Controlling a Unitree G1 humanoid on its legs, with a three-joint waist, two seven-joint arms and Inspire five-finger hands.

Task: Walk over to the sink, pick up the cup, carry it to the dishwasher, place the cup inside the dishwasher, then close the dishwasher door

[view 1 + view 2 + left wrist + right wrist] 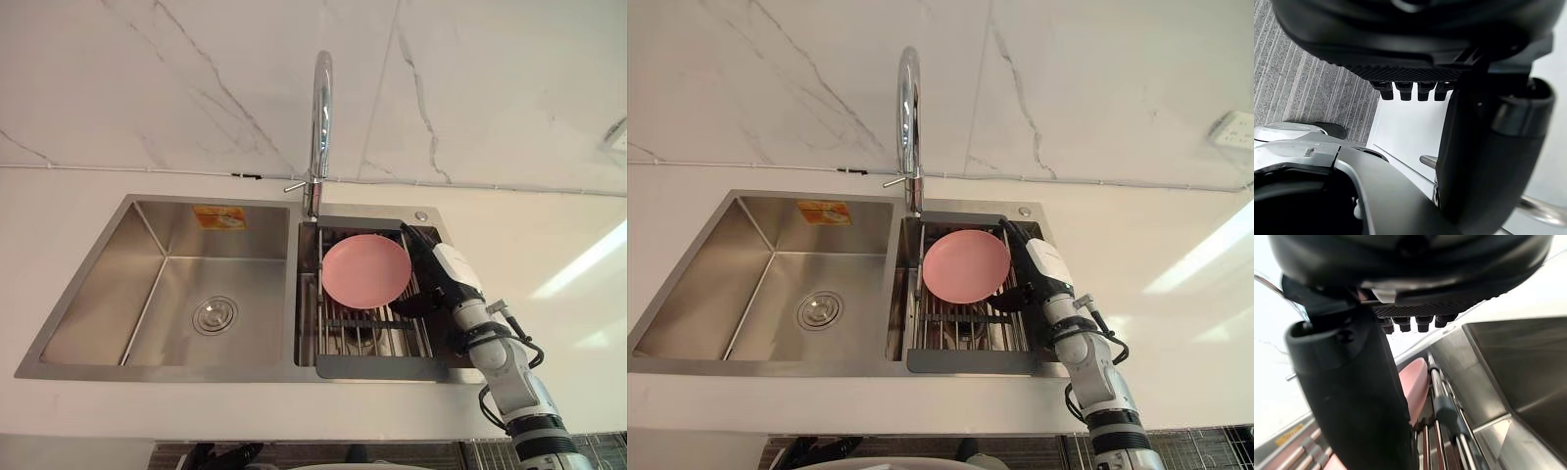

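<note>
Just beside the right robot hand point(427, 269): pink dish point(365, 270), which we take for the task's cup, draining on the sink rack point(377, 367) | hand spread, empty, we judge readying a rim grasp | left robot hand point(1410, 29) relaxed, empty

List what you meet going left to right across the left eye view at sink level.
Round steel drain → curved chrome faucet → round pink plate → dark right hand.
</note>
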